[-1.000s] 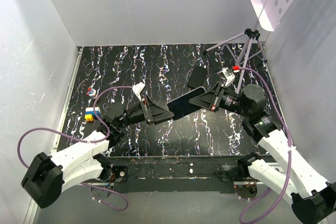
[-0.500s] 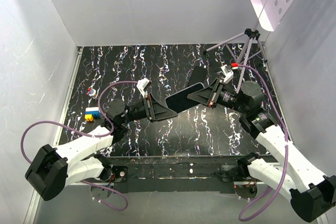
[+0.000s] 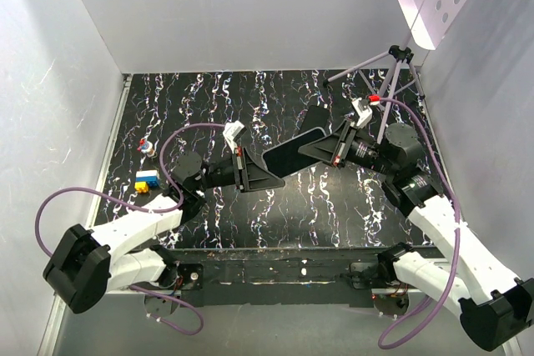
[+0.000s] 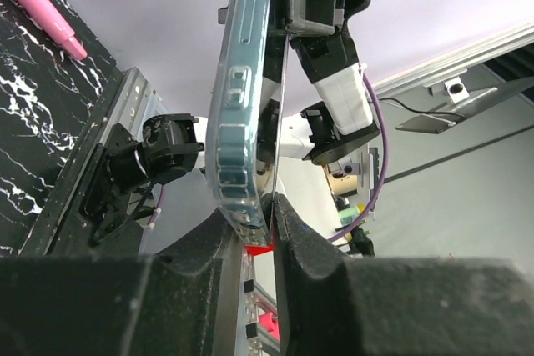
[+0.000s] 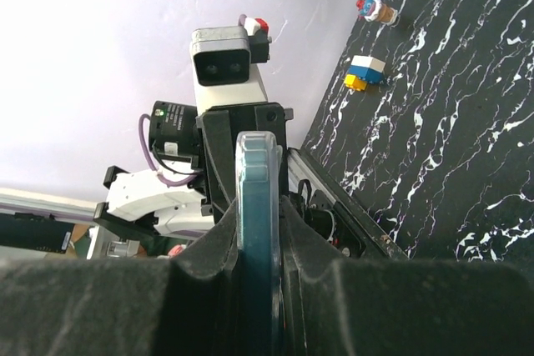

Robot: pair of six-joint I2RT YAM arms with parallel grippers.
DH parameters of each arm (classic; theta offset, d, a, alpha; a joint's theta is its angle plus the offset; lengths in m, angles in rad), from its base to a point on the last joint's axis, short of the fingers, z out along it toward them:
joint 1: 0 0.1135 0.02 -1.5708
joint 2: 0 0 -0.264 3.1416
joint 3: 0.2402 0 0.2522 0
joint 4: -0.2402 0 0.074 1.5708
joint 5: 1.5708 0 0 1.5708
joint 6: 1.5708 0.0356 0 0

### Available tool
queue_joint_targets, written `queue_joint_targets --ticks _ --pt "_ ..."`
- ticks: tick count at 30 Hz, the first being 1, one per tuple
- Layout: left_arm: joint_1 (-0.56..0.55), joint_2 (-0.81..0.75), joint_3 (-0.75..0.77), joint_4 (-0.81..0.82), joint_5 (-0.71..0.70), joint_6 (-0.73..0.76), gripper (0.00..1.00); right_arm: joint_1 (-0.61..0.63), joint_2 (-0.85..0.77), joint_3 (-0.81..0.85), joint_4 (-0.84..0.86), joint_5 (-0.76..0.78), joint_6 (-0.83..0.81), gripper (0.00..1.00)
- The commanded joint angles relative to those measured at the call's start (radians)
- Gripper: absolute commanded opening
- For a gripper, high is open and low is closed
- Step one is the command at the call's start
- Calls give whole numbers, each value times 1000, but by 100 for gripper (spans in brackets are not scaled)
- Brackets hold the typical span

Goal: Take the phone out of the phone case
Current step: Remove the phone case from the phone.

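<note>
Step in hand: two-ended hold on phone (image 3: 288, 158), not yet out of phone case (image 4: 238, 106) — up in air over tabletop (image 3: 334, 206). Pinched at one end by left gripper (image 4: 271, 210), clamped at other by right gripper (image 5: 259, 206). Next, probably: pry case rim off corner while holding phone firm — slip risk

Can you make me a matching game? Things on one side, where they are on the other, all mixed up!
Things:
1. phone case
2. toy block
3. tripod

Places:
A. far right corner of the table
B. left side of the table
C. up in the air, pinched between the left gripper and the right gripper

Pairs: 1-C, 2-B, 3-A
</note>
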Motion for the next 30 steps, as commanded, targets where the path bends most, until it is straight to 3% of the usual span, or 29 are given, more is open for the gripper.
queue_joint_targets --ticks 1,8,13,16,20,24,28,30 --pt "-10 1 87 81 97 79 8 -8 14 52 8 -37 -10 1" --pt "-12 -22 146 95 209 288 0 -11 55 80 -40 -200 -22 1" --pt "-15 -165 215 -348 134 755 0 -10 114 69 37 -311 61 1" --pt "-16 -231 231 -487 19 966 0 -11 137 57 112 -364 143 1" --pt "-15 -263 206 -453 -85 989 0 -8 158 22 254 -421 266 1" --pt "-15 -231 163 -325 -117 933 0 10 186 -30 520 -449 449 1" --pt "-15 -199 154 -260 -105 876 0 18 172 -33 509 -432 434 1" --pt "-16 -196 117 -242 -142 824 0 21 175 -53 616 -429 507 1"
